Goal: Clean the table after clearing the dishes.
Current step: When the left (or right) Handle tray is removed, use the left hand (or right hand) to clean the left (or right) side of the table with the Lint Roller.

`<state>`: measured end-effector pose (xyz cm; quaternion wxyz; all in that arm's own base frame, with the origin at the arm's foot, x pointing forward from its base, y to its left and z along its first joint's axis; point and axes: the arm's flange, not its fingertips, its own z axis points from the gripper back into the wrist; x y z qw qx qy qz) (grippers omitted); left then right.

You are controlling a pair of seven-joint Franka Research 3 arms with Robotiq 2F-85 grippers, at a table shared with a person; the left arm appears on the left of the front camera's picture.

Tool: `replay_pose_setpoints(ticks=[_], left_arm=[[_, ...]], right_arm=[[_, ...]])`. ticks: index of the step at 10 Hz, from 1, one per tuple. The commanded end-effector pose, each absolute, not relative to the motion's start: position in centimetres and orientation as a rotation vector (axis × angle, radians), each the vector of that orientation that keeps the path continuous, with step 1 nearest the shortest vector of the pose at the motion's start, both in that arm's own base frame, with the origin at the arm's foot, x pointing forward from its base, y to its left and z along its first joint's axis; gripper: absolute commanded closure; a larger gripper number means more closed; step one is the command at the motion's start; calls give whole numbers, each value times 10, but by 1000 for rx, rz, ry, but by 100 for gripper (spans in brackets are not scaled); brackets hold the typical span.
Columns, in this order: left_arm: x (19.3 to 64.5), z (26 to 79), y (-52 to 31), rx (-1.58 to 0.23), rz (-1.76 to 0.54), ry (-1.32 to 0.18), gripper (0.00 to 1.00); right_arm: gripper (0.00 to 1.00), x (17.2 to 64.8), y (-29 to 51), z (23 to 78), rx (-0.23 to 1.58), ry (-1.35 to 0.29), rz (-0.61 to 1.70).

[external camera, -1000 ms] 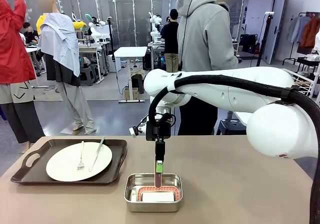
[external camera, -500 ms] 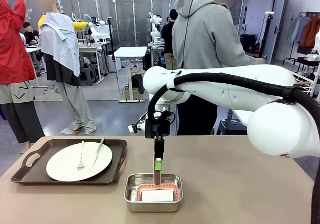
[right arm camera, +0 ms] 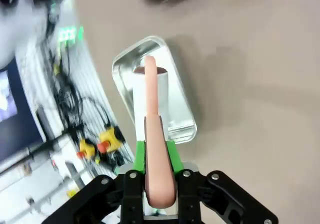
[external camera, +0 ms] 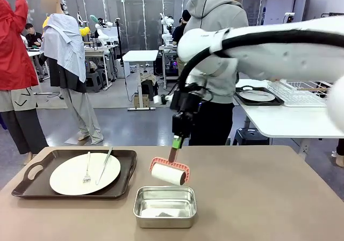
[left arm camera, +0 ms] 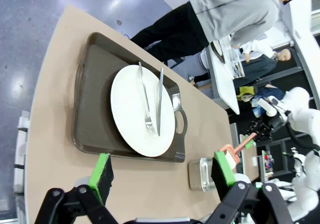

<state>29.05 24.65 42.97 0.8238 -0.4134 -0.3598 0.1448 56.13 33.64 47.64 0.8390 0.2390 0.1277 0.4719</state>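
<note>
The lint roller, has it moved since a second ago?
Yes. The lint roller has risen out of the steel pan and now hangs above its far rim, gripped by the right end effector.

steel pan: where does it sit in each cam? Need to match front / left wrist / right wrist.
Front view: steel pan at bottom centre, right of the tray.
Left wrist view: small, lower right, just past the tray's handle.
Right wrist view: centre-left, partly behind the pink handle.
Shared landmark: the lint roller, held by the right end effector, close to the pan in each view.
</note>
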Motion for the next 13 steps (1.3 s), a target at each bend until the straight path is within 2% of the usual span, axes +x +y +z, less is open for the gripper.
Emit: replay_pose_setpoints(ticks=[1, 5, 8, 10, 11, 13], left_arm=[[289, 429, 250, -891, 293, -771, 0], [289, 429, 250, -891, 293, -771, 0], [289, 429, 250, -891, 293, -771, 0], [289, 429, 250, -891, 293, -771, 0], [289, 429, 250, -891, 293, -771, 0], [289, 429, 250, -891, 293, -771, 0]], right_arm=[[100, 488, 286, 468, 498, 145, 774], [100, 425, 180, 479, 557, -139, 345], [100, 421, 130, 454, 547, -230, 79], [100, 436, 119, 434, 606, -233, 40], [100, 418, 110, 451, 546, -210, 104], [100, 418, 110, 451, 546, -210, 104]])
